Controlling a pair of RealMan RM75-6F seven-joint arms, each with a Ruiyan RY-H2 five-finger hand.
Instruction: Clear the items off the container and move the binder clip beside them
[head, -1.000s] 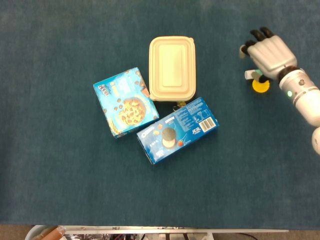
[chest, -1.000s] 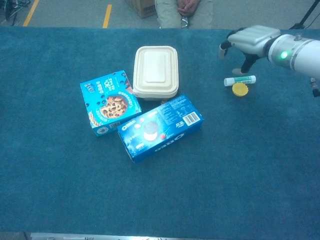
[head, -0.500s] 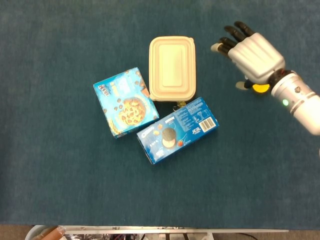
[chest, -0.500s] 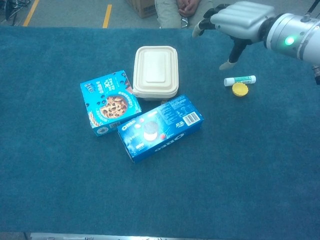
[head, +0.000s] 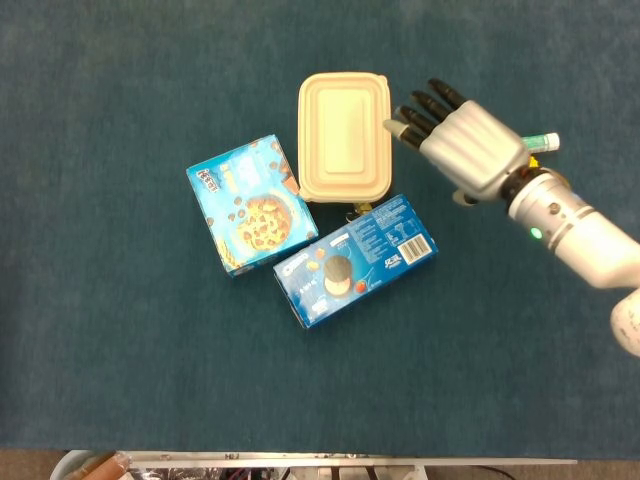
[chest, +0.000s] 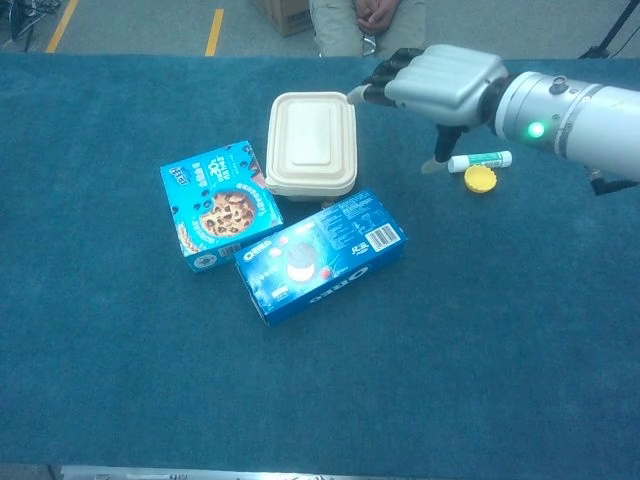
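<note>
Right hand (head: 462, 148) is seen upper right, fingers (head: 425, 105) spread and empty — beside the cream lidded container (head: 345, 136); glue stick (chest: 480, 159) and yellow cap (chest: 481, 179) lie behind.

The container (head: 345, 135) sits mid-table, with the cookie box (head: 247, 205) just to its left and the Oreo box (head: 356, 260) in front, touching it. To its right, well apart, a glue stick (chest: 480, 160) lies behind a round cap (chest: 481, 179), with the right hand (head: 463, 148) above the gap between.

Robotics lab, blue felt-covered table (chest: 520, 350), yellow floor tape (chest: 214, 30), seated person (chest: 366, 22) behind
</note>
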